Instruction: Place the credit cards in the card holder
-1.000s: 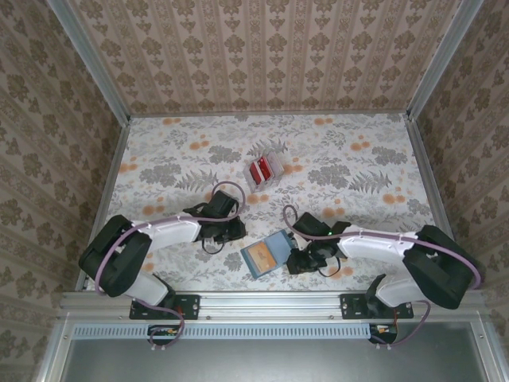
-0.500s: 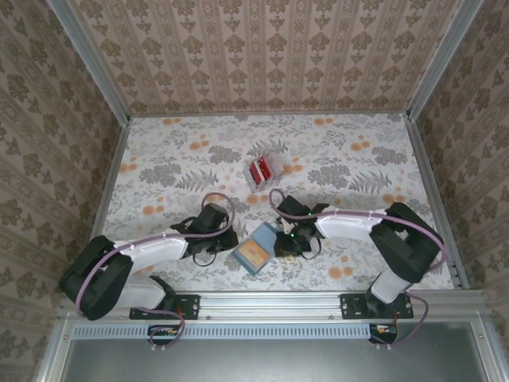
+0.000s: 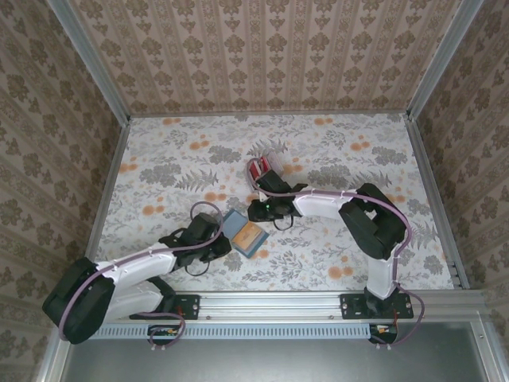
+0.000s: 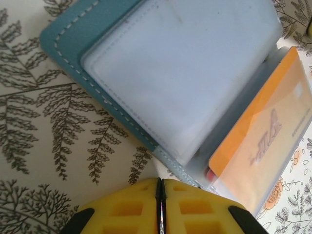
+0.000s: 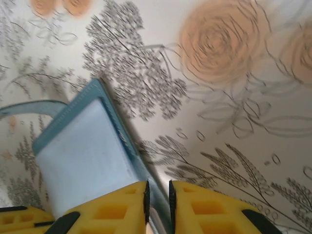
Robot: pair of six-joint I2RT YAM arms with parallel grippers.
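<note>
Where the left arm [image 3: 135, 263] reaches low across the near part of the bench [image 3: 159, 159], the left gripper [image 3: 223, 243] sits just beside the left edge of the card holder [image 3: 244, 235]. In the left wrist view its yellow fingers [image 4: 122, 207] are pressed flat together with nothing visible between them, and their tips are right at the holder's near teal border. I cannot tell whether they touch it.

The card holder lies open near the middle of the bench, toward the near edge. A clear pocket [image 4: 180, 68] is folded over the teal cover, and an orange card [image 4: 258, 131] sits in the pocket beside it.

The right gripper [image 3: 253, 213] is at the holder's far edge. In the right wrist view its fingers [image 5: 204, 207] stand narrow, closed on the stitched teal edge of the holder, which runs into the slim gap between them.

The credit cards [image 3: 258, 169] are farther back on the bench, just behind the right gripper. They show as a small red stack partly hidden by the wrist, and they are apart from the holder.

The right arm [image 3: 350, 203] arches in from the near-right corner, with its forearm stretched leftward above the bench.
</note>
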